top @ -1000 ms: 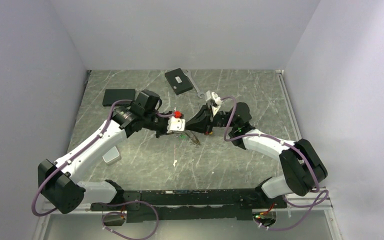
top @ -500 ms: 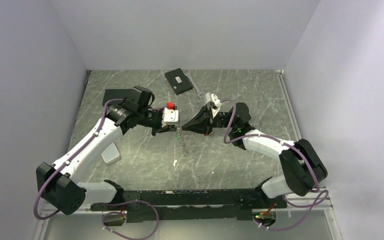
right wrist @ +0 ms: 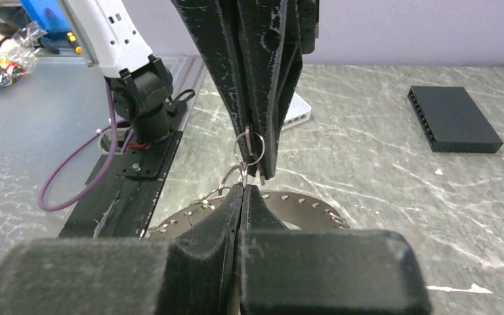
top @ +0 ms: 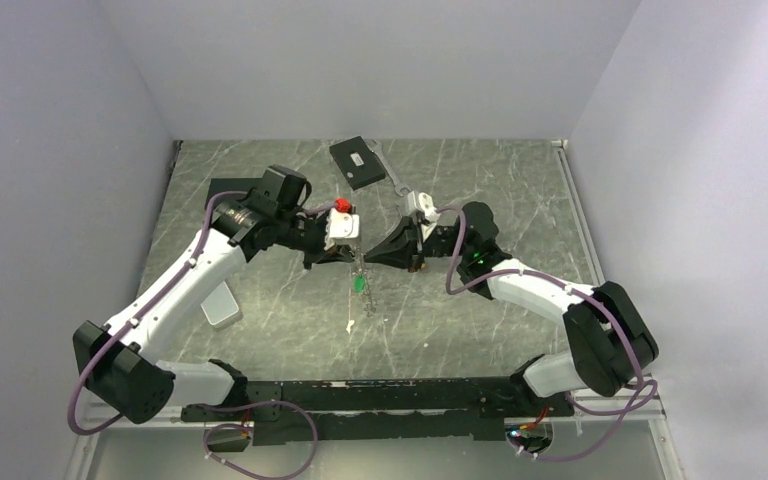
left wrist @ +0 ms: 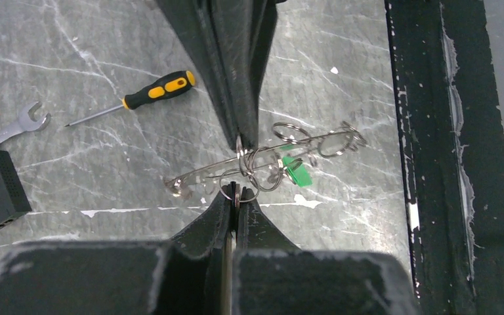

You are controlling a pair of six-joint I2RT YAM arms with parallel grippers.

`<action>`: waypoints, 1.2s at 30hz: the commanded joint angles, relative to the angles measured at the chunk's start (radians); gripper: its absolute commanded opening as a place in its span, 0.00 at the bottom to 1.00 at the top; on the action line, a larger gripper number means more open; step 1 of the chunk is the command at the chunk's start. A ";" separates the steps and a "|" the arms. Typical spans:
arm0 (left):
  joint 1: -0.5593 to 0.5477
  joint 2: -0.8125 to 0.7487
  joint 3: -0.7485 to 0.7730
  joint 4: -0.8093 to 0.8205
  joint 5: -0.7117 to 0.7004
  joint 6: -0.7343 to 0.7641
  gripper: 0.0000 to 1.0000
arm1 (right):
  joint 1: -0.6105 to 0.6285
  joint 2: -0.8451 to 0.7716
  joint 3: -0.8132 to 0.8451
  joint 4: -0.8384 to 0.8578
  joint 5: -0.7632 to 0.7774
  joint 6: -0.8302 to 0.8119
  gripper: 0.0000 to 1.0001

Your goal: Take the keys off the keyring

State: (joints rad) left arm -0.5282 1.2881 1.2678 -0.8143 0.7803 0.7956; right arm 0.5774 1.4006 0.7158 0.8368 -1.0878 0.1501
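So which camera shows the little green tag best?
The left wrist view. The green tag is big and clear there, by the keyring. The top view shows only a tiny green speck. The right wrist view doesn't show it.
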 commanded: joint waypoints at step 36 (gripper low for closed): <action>-0.093 0.222 0.287 -0.223 -0.202 -0.327 0.00 | -0.125 -0.099 0.236 -0.557 0.097 -0.247 0.60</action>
State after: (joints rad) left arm -0.6197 1.4654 1.4742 -0.9920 0.5900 0.6037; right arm 0.4557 1.3533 0.8742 0.3672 -1.0458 -0.0509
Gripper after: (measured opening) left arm 0.031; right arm 0.547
